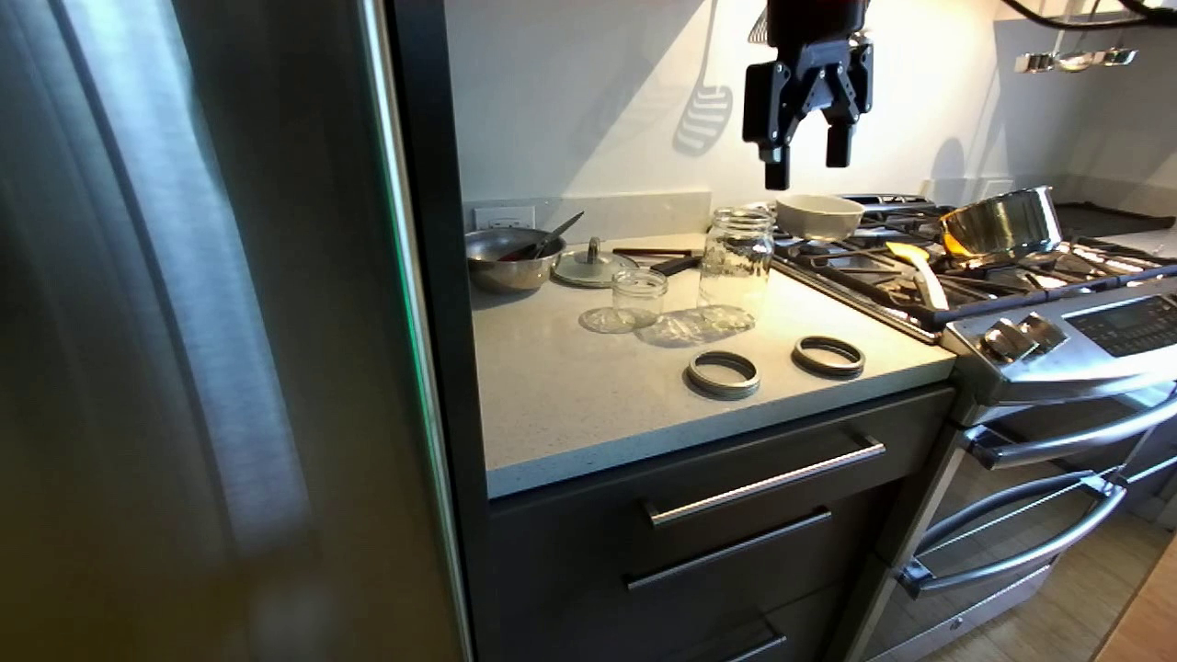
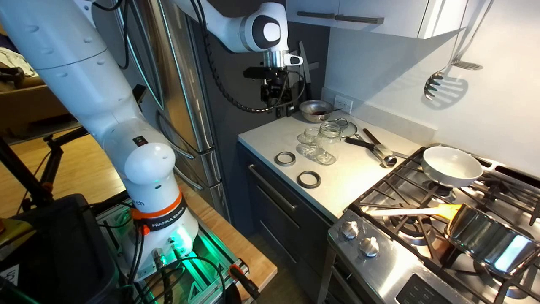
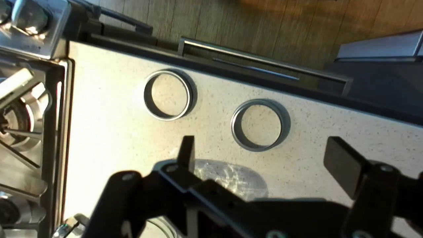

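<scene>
My gripper hangs above the counter with its fingers spread wide and nothing between them; it is also visible as the dark gripper in an exterior view. Two metal jar rings lie flat near the counter's front edge. In the wrist view, one ring appears beyond the gap between the fingertips, and a second ring is further left. A tall clear glass jar and a small glass jar stand behind the rings. Part of a glass rim shows below the gripper, mostly hidden by it.
At the back of the counter are a steel bowl, a glass lid and black-handled utensils. The stove carries a white bowl, a tilted steel pot and a yellow-headed spatula. A tall refrigerator borders the counter.
</scene>
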Controlling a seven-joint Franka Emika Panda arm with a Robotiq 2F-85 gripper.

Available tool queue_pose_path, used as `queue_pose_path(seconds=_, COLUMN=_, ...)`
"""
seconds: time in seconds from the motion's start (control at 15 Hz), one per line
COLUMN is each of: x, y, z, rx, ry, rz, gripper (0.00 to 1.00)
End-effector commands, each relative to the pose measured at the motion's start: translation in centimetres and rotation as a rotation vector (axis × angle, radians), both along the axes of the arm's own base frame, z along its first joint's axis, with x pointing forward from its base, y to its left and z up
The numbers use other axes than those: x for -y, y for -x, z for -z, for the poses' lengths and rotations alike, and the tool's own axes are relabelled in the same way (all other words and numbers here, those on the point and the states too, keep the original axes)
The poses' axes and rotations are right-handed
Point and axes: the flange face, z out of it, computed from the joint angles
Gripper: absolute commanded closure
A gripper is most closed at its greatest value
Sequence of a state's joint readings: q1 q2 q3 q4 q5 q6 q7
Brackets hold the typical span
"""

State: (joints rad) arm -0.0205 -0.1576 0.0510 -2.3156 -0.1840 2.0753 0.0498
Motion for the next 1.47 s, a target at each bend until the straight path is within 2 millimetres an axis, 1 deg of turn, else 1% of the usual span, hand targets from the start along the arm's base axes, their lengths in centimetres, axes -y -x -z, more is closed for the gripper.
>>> queue_pose_path(seconds=0.0, x=0.5, y=0.9, z=3.2, rx=0.077, ry=-0.039, rz=-0.034, gripper=0.00)
queue_pose_path(seconds=0.2, x=1.1, y=1.5, z=5.9, rx=0.094, ry=-0.066, rz=-0.063, gripper=0.00)
queue_pose_path(seconds=0.4, x=2.0, y=1.9, z=7.6, rx=0.093, ry=-0.081, rz=-0.068, gripper=0.00)
queue_pose_path(seconds=0.47, x=1.2, y=1.4, z=6.6, rx=0.090, ry=-0.058, rz=-0.066, gripper=0.00)
queue_pose_path(seconds=0.6, x=1.7, y=1.6, z=7.3, rx=0.085, ry=-0.062, rz=-0.063, gripper=0.00)
queue_pose_path(seconds=0.93, x=1.7, y=1.6, z=7.3, rx=0.084, ry=-0.064, rz=-0.063, gripper=0.00)
queue_pose_path(seconds=1.0, x=2.0, y=1.2, z=8.0, rx=0.076, ry=-0.053, rz=-0.070, gripper=0.00)
queue_pose_path(seconds=1.2, x=2.6, y=0.4, z=9.8, rx=0.053, ry=-0.105, rz=-0.038, gripper=0.00)
queue_pose_path(seconds=1.4, x=2.9, y=0.1, z=11.8, rx=0.025, ry=-0.139, rz=-0.012, gripper=0.00)
